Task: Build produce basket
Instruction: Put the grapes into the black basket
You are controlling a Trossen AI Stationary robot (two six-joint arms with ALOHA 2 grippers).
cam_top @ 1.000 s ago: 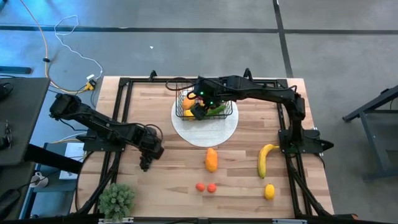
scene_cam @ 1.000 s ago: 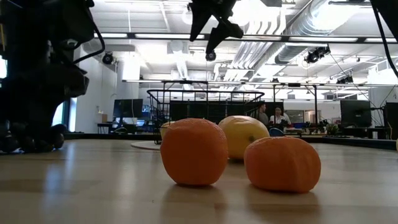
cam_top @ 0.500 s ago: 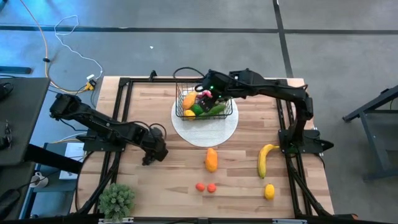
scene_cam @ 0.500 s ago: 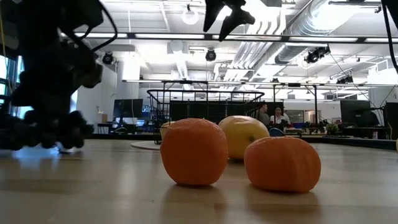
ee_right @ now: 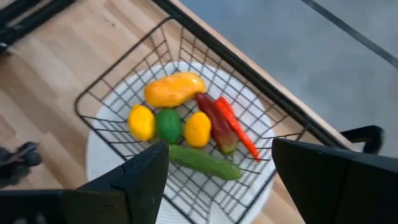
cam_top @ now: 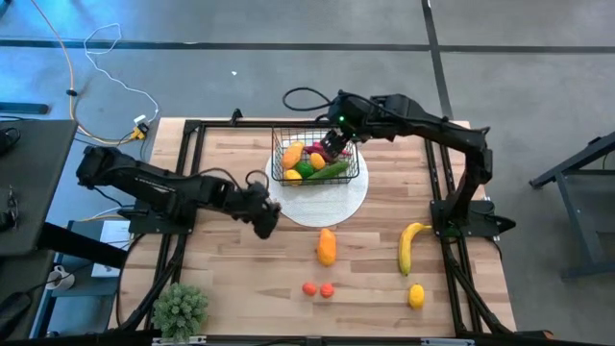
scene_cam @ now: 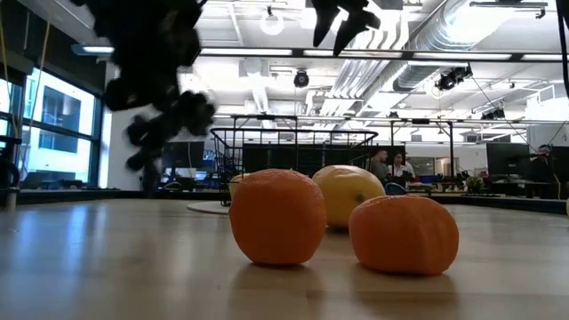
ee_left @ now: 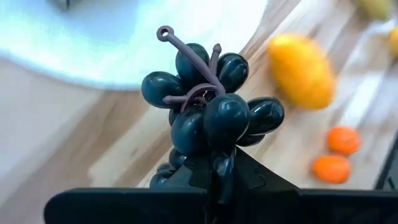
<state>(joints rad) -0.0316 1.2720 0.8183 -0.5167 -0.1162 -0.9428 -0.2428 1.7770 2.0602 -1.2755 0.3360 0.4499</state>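
The black wire basket [cam_top: 315, 161] stands on the round white plate [cam_top: 322, 204]. Inside it lie yellow and orange fruits, a lime, a green cucumber [ee_right: 205, 162] and a red chilli [ee_right: 236, 129]. My left gripper [cam_top: 267, 219] hovers off the plate's near-left rim, shut on a bunch of dark grapes [ee_left: 208, 106]. My right gripper [cam_top: 332, 144] is open and hangs above the basket's far right corner, touching nothing. In its wrist view the fingers [ee_right: 146, 171] stand wide apart. My left gripper [ee_left: 214, 180] pinches the grape bunch between its two fingers, at the bunch's end opposite the stem [ee_left: 186, 155]. The rest of the bunch, with its purple stem [ee_left: 186, 56], sticks out beyond the fingertips. The bunch is lifted clear of the table.
On the near half of the table lie an orange-yellow fruit [cam_top: 327, 246], two small orange pieces [cam_top: 318, 288], a banana [cam_top: 411, 246] and a lemon [cam_top: 416, 295]. A spiky potted plant [cam_top: 181, 309] stands at the near left corner.
My left gripper has risen from the table's left side and swung right toward the plate, carrying the grapes. My right gripper has risen higher above the basket and drawn back toward the far right, staying open.
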